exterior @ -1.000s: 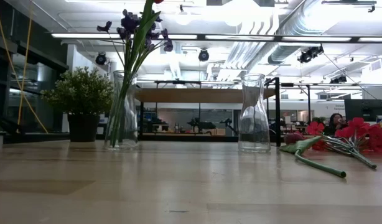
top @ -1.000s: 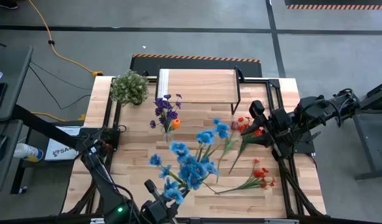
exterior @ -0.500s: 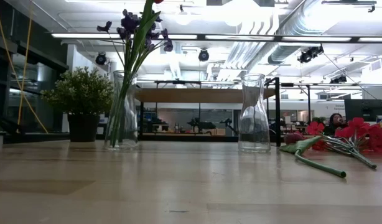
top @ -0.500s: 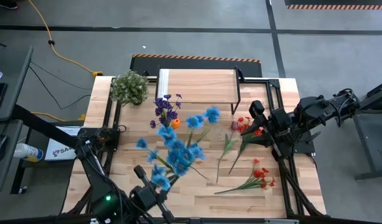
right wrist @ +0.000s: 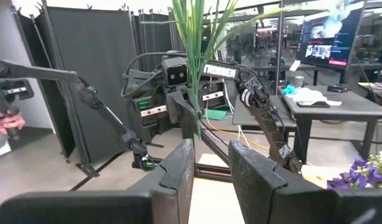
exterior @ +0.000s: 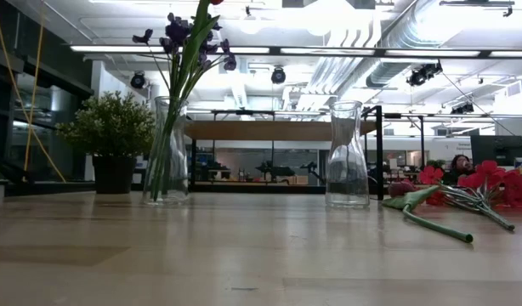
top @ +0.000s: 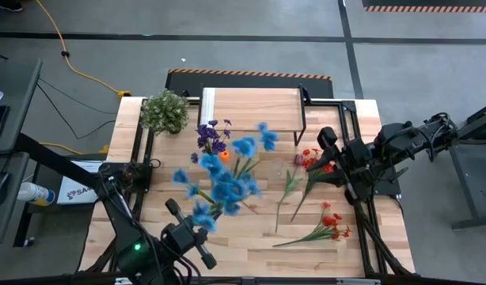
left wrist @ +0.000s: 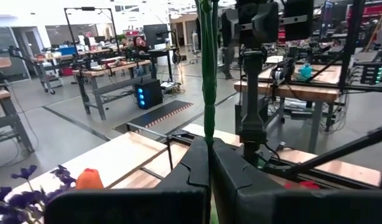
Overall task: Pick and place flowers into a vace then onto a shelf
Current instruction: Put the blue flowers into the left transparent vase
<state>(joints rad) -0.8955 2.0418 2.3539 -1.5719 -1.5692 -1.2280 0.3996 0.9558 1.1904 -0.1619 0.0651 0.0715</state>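
Now the left gripper [top: 197, 234], down at about seven o'clock on the table, is clamped tight on the stems of the blue flowers [top: 227, 178] and has swung the bunch toward eleven o'clock over the last second: a moment ago the blooms were a little further right and nearer the table's front edge, and now they fan out just beside the vase [top: 214, 168] that already holds the purple flowers [top: 211, 136]. From its wrist view the green stem [left wrist: 208, 74] stands upright between the closed fingers [left wrist: 194, 168]. That looks to me like the carry toward a vase well under way, though the stems are not yet over any mouth. From table height I can see two glass vases, the one with purple blooms [exterior: 167, 151] and an empty vase [exterior: 347, 156], so which one the blue bunch is meant for I cannot tell. The right gripper [top: 328, 154] waits at three o'clock, its fingers [right wrist: 178, 171] a little apart with nothing visibly between them, near the red flowers [top: 332, 223] lying loose on the wood. The shelf [top: 251, 109] at twelve o'clock carries no vase, so that step remains.
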